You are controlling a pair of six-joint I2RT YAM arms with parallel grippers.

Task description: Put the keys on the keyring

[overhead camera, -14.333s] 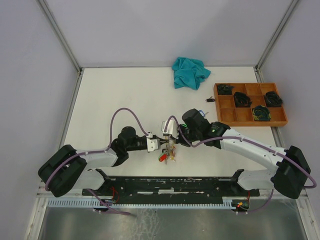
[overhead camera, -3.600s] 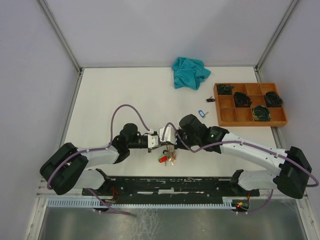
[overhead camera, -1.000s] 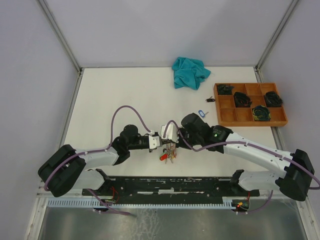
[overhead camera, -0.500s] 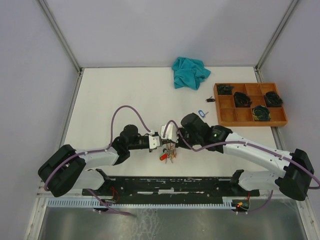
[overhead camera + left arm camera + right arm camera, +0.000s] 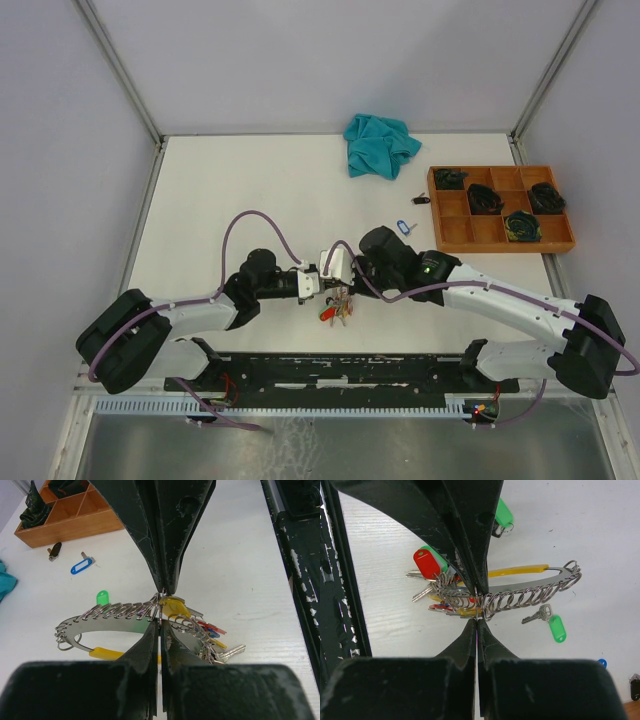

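Pinch from both sides, low over the near edge.
Clamps large silver wire keyring (image 5: pixel 115 625) between left gripper (image 5: pixel 161 607) and right gripper (image 5: pixel 477 606), both clenched on it, long axis crosswise to both grips, bunch of coloured-tagged silver keys (image 5: pixel 426 564) strung at one end. Leaves loose blue-tagged silver key (image 5: pixel 403 226) far right beside orange wooden tray (image 5: pixel 500 247), nearer right arm (image 5: pixel 500 295), white table (image 5: pixel 250 190) between.

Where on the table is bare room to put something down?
Bare: the left side of the table, between the left arm and the teal cloth. Crowded: the centre, where left pincer and right pincer grip the keyring with keys; beside the wooden tray.
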